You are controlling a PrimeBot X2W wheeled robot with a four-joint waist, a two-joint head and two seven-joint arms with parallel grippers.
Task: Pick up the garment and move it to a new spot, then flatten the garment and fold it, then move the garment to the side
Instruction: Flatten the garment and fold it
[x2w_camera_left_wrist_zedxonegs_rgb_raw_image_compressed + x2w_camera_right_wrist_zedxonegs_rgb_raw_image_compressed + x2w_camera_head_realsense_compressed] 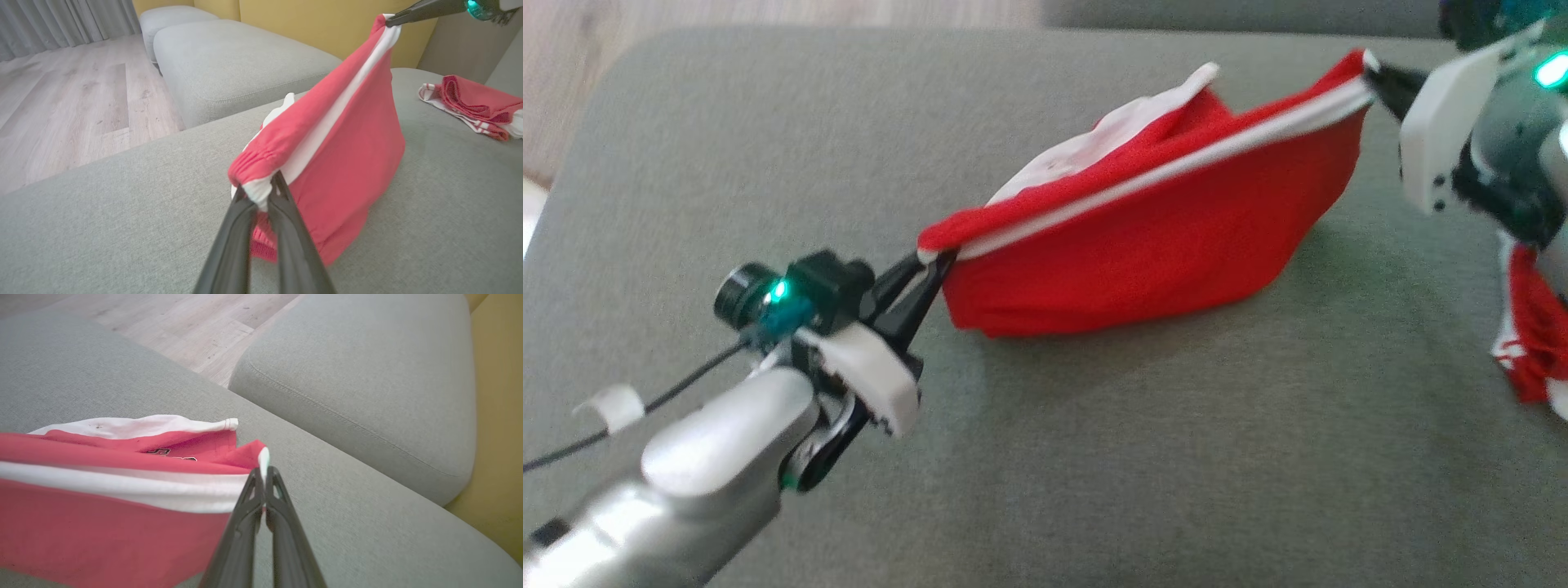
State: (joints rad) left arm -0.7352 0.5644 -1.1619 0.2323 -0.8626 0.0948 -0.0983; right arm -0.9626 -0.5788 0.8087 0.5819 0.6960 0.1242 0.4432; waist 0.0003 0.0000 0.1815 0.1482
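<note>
The left gripper has its two dark fingers pinched together on one end of a red garment, gripping a bunched corner where the gathered red hem meets a white band. In the left wrist view a small tuft of white cloth shows between the fingertips. From that corner the garment runs away from the left gripper, up and to the right in the head view, to the right gripper. That gripper's fingers are closed tight on the opposite top corner, with a thin sliver of white edge caught between them. The garment's long axis therefore lies along the line between the two grippers, and its top edge is drawn fairly straight, with the right end held higher. Below that edge the red cloth hangs like a pouch. Its lower fold appears to rest on the grey sofa cushion, and a white inner layer with some dark print peeks up behind the top edge. Each arm holds its own end, so neither is nearer. Judged from this, laying the garment flat depends on both grippers lowering together while keeping the span between them. A second red and white garment lies bundled on the same cushion, well apart on the robot's right. Beyond the cushion are another grey cushion, a pale wooden floor and a yellow wall.
</note>
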